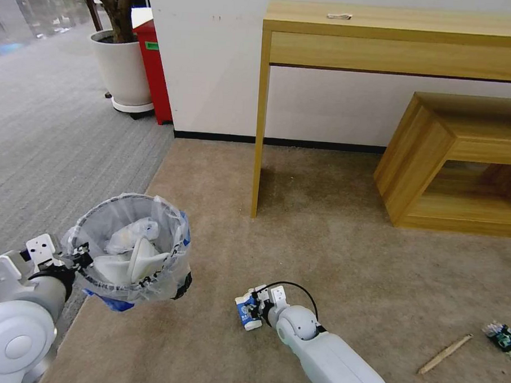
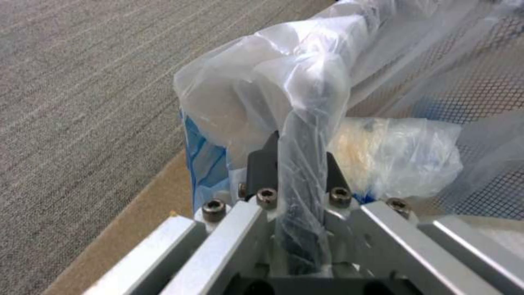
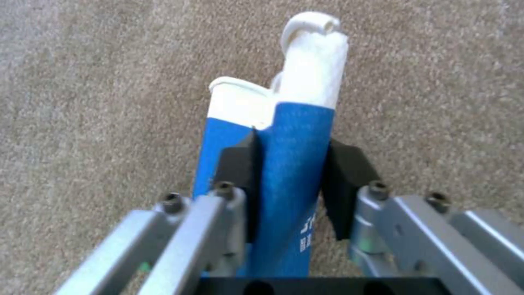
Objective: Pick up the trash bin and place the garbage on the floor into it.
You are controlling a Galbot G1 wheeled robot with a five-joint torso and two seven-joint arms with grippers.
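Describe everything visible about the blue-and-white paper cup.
The paper cup is blue over most of its wall, with a white band at the rolled rim and white print lower down. It is crushed flat and folded, no longer round. The right tool is closing on it, black pads pressing both sides of the blue wall. From the head view, it is low over the beige carpet, right of the held trash bin.

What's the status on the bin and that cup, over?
Left end effector shut on trash bin rim, bin aloft. Right end effector closing on squashed paper cup, low over the floor. Wooden stick still down. Nothing blocking.
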